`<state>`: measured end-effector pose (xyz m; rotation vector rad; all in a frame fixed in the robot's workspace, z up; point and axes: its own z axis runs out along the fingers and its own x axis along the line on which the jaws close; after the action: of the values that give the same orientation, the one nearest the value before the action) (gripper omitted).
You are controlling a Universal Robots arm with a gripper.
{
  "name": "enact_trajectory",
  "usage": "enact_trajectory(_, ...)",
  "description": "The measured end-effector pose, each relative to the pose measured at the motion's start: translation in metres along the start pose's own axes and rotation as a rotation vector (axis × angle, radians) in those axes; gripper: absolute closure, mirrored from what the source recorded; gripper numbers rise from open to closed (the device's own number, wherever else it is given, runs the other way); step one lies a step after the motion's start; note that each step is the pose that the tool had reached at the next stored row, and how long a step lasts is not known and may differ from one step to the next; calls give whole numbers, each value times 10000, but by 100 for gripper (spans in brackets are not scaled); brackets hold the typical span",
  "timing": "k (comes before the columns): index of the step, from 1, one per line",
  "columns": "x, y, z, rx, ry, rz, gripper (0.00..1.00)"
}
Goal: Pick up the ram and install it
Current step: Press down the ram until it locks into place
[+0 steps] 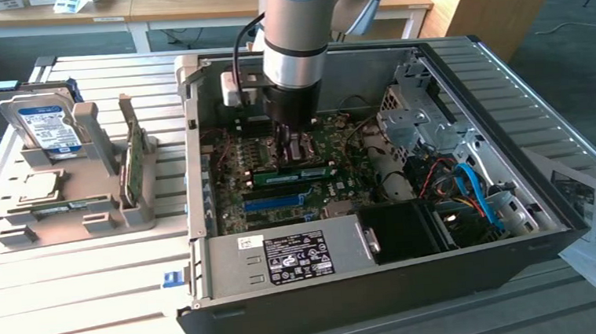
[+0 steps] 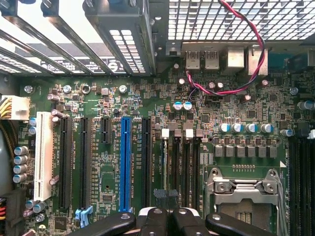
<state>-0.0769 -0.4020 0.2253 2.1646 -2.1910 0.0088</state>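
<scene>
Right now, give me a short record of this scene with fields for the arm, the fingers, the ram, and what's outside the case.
arm: reaching down into the open computer case, over the motherboard
fingers: shut, side by side
ram: green stick lying along the motherboard, just under the fingers; cannot tell if it is fully seated
outside the case: grey rack at the exterior view's left, holding a hard drive, a square chip and an upright green board
</scene>
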Motion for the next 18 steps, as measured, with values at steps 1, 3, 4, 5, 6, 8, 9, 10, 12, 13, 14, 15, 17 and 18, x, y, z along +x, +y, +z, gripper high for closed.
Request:
enact_trajectory(1,0,1,0,0,0,-1,89)
enact_trajectory(3,1,4,1,0,0,0,89)
enact_trajectory(4,1,6,1,0,0,0,89)
enact_trajectory(5,1,7,1,0,0,0,89)
enact_trajectory(6,1,8,1,0,0,0,89)
enact_trajectory(8,1,8,1,-1,1,-1,89)
enact_trajectory(9,1,8,1,0,0,0,89)
enact_trajectory(10,1,9,1,0,1,0,89)
enact_trajectory(12,1,9,2,0,1,0,89)
enact_trajectory(13,2,9,3,-1,2,0,89)
enact_trajectory(14,2,9,4,-1,2,0,89)
enact_trajectory(15,2,9,6,-2,2,0,89)
enact_trajectory(17,1,9,10,-2,2,0,89)
enact_trajectory(18,1,9,11,-1,2,0,89)
